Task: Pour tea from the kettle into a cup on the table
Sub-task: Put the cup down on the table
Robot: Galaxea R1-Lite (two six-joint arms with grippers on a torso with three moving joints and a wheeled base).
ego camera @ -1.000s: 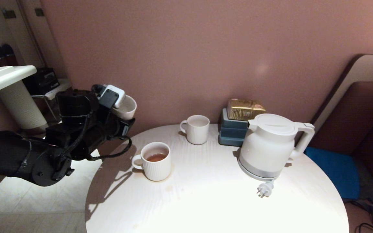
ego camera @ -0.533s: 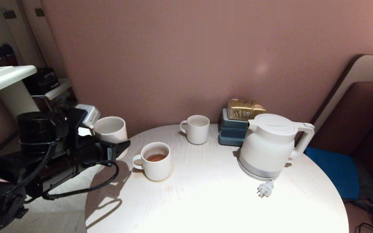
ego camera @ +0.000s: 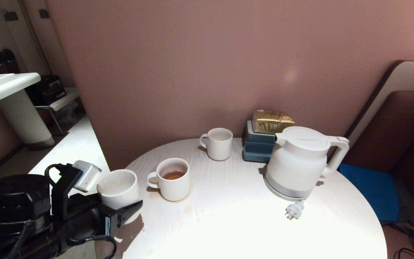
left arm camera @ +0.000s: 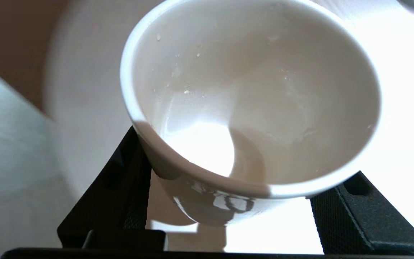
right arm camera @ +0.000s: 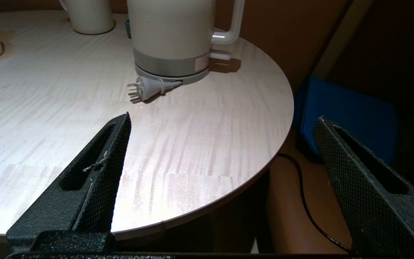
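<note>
My left gripper is shut on the plain white cup at the left edge of the round white table. The cup stands upright just over the tabletop; whether it touches is unclear. In the left wrist view the cup fills the space between the black fingers of the left gripper; its inside is wet with droplets and shows no tea. The white kettle stands upright at the right of the table, also visible as the kettle. My right gripper hangs open by the table's edge.
A ribbed mug holding amber tea stands just right of the cup. A second ribbed mug sits behind it. Blue boxes with a gold packet are at the back. The kettle's plug lies loose in front of the kettle.
My left arm has swung down with the cup, from high beside the table to the table's left edge. The cup has gone from tilted to upright. Nothing else moved.
</note>
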